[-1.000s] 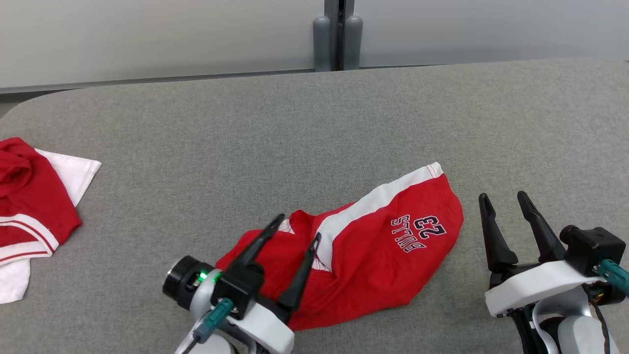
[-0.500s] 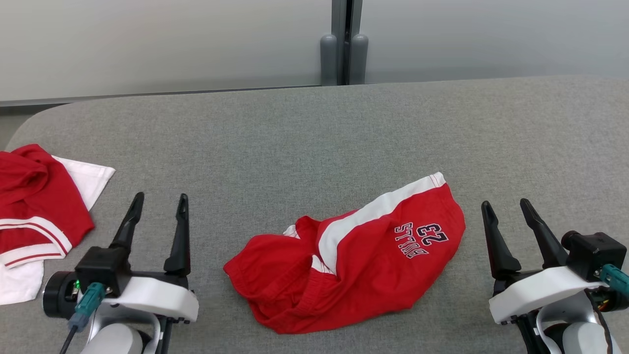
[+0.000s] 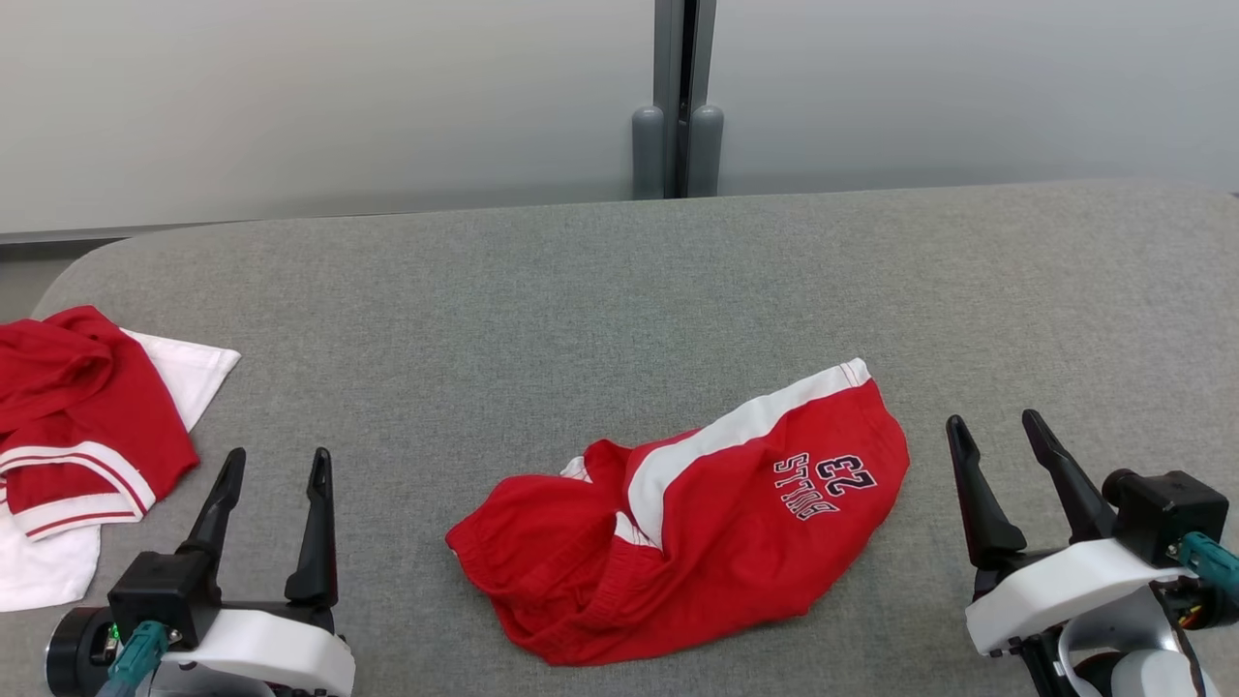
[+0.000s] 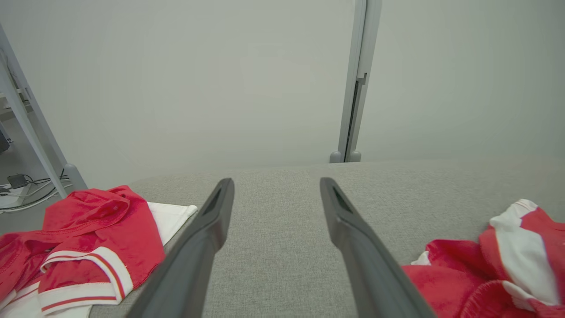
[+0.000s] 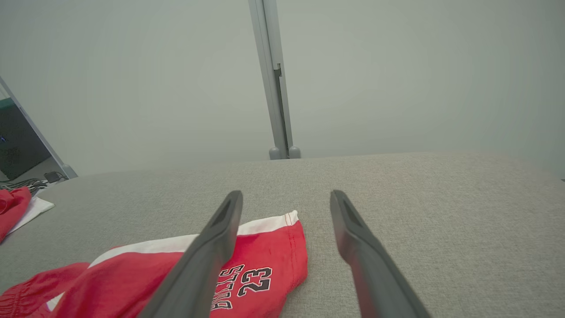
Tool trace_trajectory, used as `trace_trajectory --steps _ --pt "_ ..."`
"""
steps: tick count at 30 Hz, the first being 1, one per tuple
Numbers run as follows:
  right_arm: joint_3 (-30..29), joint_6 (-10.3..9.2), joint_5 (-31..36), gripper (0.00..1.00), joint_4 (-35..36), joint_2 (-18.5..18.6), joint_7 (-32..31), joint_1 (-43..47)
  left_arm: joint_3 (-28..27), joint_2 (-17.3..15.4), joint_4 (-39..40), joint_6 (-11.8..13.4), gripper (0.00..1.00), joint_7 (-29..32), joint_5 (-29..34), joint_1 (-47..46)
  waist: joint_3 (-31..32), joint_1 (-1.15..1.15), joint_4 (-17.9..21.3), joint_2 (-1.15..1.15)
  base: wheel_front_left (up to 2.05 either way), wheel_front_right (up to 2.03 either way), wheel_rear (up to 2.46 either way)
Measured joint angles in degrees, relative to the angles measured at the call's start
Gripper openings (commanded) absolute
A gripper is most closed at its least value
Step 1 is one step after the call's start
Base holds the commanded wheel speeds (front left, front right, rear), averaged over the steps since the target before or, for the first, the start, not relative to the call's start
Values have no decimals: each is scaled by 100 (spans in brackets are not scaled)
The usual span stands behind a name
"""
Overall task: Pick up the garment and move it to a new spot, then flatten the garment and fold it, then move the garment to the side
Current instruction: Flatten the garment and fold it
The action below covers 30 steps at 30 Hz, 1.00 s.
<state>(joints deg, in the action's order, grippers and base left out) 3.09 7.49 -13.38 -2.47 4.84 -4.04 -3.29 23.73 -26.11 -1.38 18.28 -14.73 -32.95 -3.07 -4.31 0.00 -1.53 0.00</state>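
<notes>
The garment (image 3: 697, 523) is a pair of red shorts with a white side stripe and "BULLS 23" print. It lies crumpled and partly bunched on the grey padded table (image 3: 581, 290), in front of centre. My left gripper (image 3: 276, 455) stands open at the lower left, well apart from the shorts, with nothing between its fingers. On the other side my right gripper (image 3: 992, 419) is open too, just right of the printed leg and not touching it. The left wrist view has the shorts (image 4: 485, 274) right of the open gripper (image 4: 276, 181). In the right wrist view the printed leg (image 5: 273, 260) lies beside and under the open gripper (image 5: 286, 194).
A heap of other red and white clothes (image 3: 68, 436) lies at the table's left edge, also in the left wrist view as a heap (image 4: 88, 229). Behind the table stands a pale wall with a grey post (image 3: 678, 145). The table's far left corner is rounded.
My left gripper has drawn back from over the shorts to the lower left, open and empty. The shorts stay where they lie. The head camera has tilted, shifting the scene downward.
</notes>
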Motion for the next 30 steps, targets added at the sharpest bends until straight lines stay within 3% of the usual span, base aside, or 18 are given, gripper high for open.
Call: trace_trajectory --steps 23,30 --pt "46 0 37 100 14 2 -14 60 430 123 335 37 100 364 65 -96 29 0 -11 0 0 0 0" --pt "114 0 36 100 31 -4 -18 8 1209 537 235 -546 100 1039 -2 -621 -89 0 80 0 0 0 0"
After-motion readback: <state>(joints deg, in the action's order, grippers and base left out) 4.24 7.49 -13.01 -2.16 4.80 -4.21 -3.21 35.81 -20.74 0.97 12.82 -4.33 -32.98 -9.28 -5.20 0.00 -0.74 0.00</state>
